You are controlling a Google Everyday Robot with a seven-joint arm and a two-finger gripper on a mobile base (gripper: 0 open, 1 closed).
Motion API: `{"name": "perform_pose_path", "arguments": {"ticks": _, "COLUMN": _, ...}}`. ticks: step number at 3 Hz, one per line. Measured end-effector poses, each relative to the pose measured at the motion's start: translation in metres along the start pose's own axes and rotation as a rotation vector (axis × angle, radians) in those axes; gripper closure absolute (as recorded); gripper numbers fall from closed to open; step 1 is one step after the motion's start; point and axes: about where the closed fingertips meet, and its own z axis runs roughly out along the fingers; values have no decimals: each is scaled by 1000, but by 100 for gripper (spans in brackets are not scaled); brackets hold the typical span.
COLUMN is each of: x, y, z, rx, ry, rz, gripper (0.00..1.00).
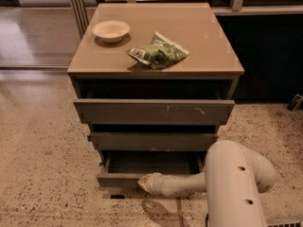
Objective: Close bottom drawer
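The bottom drawer (118, 178) is the lowest of three dark grey-brown drawers in the cabinet and stands partly pulled out, its shallow tray showing empty. My white arm reaches in from the lower right. My gripper (144, 182) is at the end of it, pressed against the middle of the bottom drawer's flat front. The middle drawer (154, 140) sits just above, a little out. The wide top drawer (154, 110) with pale scratches sticks out furthest.
A white bowl (111, 30) and a green snack bag (158, 54) lie on the tan cabinet top (199, 37). Speckled floor surrounds the cabinet. A dark wall panel stands to the right, metal rails behind.
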Motion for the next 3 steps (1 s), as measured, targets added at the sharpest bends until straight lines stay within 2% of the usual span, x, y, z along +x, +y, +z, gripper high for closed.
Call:
{"name": "perform_pose_path", "arguments": {"ticks": 1, "x": 0, "y": -16, "z": 4, "rx": 47, "ry": 1, "rz": 0, "gripper": 100}}
{"name": "perform_pose_path", "arguments": {"ticks": 2, "x": -10, "y": -44, "z": 4, "rx": 135, "ry": -27, "rz": 3, "gripper": 100}}
{"name": "perform_pose_path", "arguments": {"ticks": 3, "x": -10, "y": -44, "z": 4, "rx": 135, "ry": -28, "rz": 3, "gripper": 100}}
